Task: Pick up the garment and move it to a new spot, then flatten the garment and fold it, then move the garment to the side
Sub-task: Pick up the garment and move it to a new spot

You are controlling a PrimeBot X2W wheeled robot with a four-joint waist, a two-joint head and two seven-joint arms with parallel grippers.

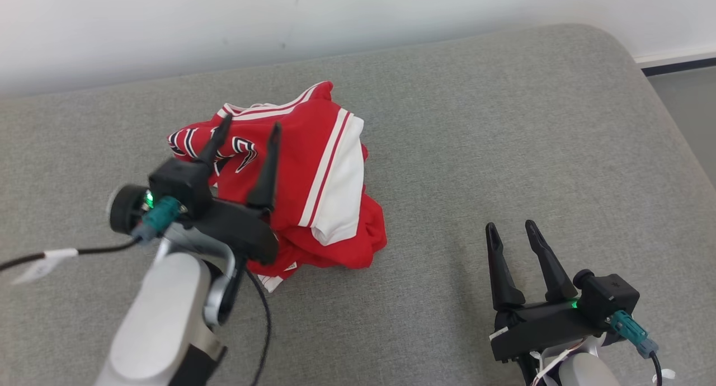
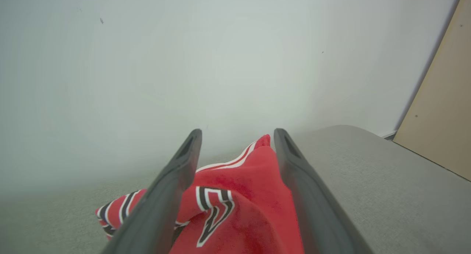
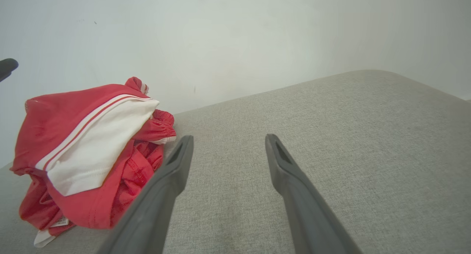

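Observation:
The garment [image 1: 313,179] is a red piece with white panels, red-white stripes and black-white lettering. It lies crumpled in a heap on the grey cushioned surface [image 1: 475,151], left of the middle. My left gripper [image 1: 249,126] hovers over the heap's left part, fingers spread wide, holding nothing. In the left wrist view the garment [image 2: 239,210] bulges between the open fingers [image 2: 173,184]. My right gripper [image 1: 510,228] stands open over bare fabric to the right of the heap. From the right wrist the garment [image 3: 84,151] sits to the left of the fingers [image 3: 165,187].
A white wall [image 1: 224,22] runs along the back of the grey surface. The surface's rounded right edge [image 1: 665,112] drops to a grey floor. A tan panel [image 2: 438,110] stands at the right in the left wrist view. A black cable [image 1: 84,252] trails from my left wrist.

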